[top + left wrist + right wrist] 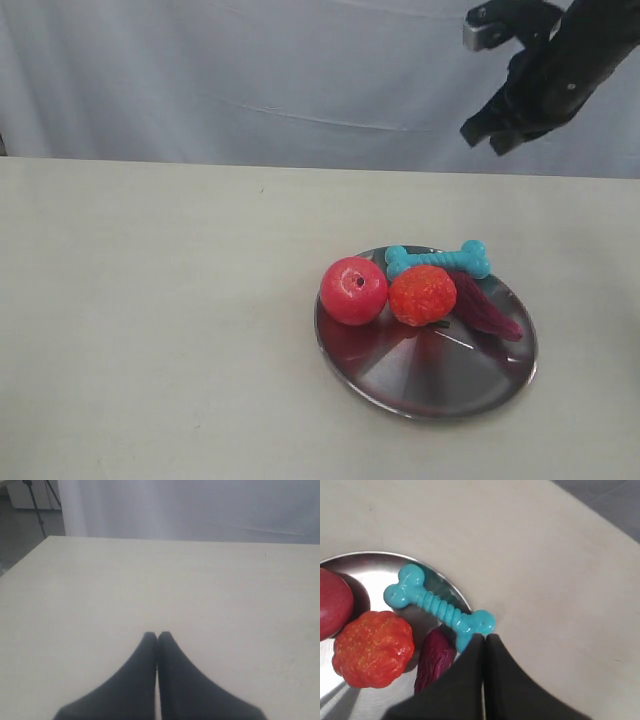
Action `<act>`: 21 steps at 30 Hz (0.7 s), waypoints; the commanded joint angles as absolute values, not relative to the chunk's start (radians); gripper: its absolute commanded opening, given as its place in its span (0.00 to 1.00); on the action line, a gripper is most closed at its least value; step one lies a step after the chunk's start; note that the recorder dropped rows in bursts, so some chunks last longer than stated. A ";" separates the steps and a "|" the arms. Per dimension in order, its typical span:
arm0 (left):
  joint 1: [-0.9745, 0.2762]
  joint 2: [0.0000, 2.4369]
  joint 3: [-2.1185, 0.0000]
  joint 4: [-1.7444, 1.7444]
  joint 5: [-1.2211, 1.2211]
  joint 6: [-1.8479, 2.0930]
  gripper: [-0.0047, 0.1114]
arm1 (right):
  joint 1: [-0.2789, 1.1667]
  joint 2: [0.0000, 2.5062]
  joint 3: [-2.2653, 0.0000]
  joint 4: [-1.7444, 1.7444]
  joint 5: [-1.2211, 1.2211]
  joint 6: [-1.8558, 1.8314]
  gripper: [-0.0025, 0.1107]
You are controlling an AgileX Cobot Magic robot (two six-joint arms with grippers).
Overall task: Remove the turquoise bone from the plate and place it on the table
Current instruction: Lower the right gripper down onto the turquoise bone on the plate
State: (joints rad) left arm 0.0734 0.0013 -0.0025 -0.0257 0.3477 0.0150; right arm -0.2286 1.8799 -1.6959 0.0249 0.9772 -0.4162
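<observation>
The turquoise bone (438, 259) (439, 607) lies across the far rim of the steel plate (430, 375) (357, 562), one knob hanging over the edge. My right gripper (497, 132) (485, 637) hangs high above the table (150, 300), behind the plate, shut with nothing in it; in its wrist view the tips sit just over the bone's outer knob. The left gripper (157, 635) is shut and empty above bare table top (150, 580), outside the exterior view.
On the plate with the bone are a red ball (353, 290) (332, 602), an orange bumpy ball (422, 295) (372, 649) and a dark purple toy (483, 305) (434, 657). A grey curtain (250, 70) hangs behind the table.
</observation>
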 commanded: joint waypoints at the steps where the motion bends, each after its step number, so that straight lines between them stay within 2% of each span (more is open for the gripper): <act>1: 0.078 0.000 0.000 -0.026 0.342 0.011 0.04 | -0.241 1.981 -1.733 0.082 1.028 -0.567 0.02; 4: 0.078 0.000 0.000 -0.026 0.342 0.011 0.04 | -0.237 2.031 -1.737 0.082 1.045 -0.658 0.14; 8: 0.078 0.000 0.000 -0.026 0.342 0.011 0.04 | -0.234 2.076 -1.737 0.084 1.014 -0.708 0.43; 10: 0.078 0.000 0.000 -0.026 0.342 0.011 0.04 | -0.234 2.091 -1.737 0.084 0.995 -0.731 0.52; 21: 0.078 0.000 0.000 -0.026 0.342 0.011 0.04 | -0.225 2.179 -1.737 0.080 0.891 -0.786 0.53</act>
